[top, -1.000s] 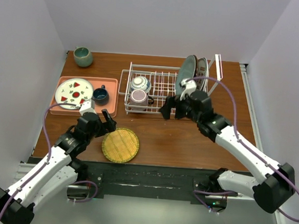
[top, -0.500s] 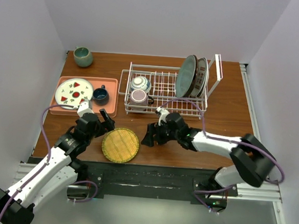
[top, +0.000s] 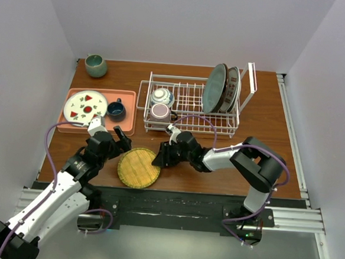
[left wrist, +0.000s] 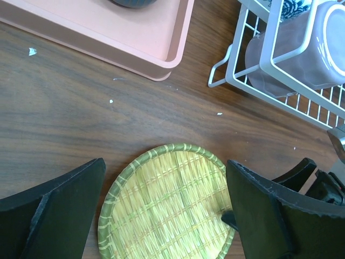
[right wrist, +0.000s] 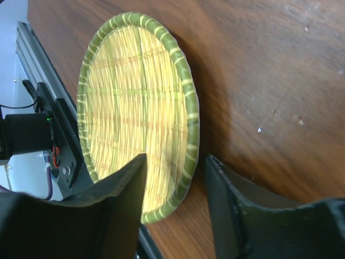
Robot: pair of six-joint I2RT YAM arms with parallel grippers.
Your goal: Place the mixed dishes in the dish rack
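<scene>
Straddling yellow plate [right wrist: 135,102] rim by table [top: 207,180] near edge with right gripper [right wrist: 175,162], jaws standing part-open, not clamping.

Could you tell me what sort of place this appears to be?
Probably a robot lab cell staged as a kitchen: a wooden table boxed in by plain white walls, with a dish rack holding plates.

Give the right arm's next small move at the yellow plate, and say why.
Probably close the right end effector on the rim of the yellow plate. In the right wrist view its fingers straddle that rim, one over the plate, one over the table, with a gap showing, so nothing is gripped yet.
</scene>
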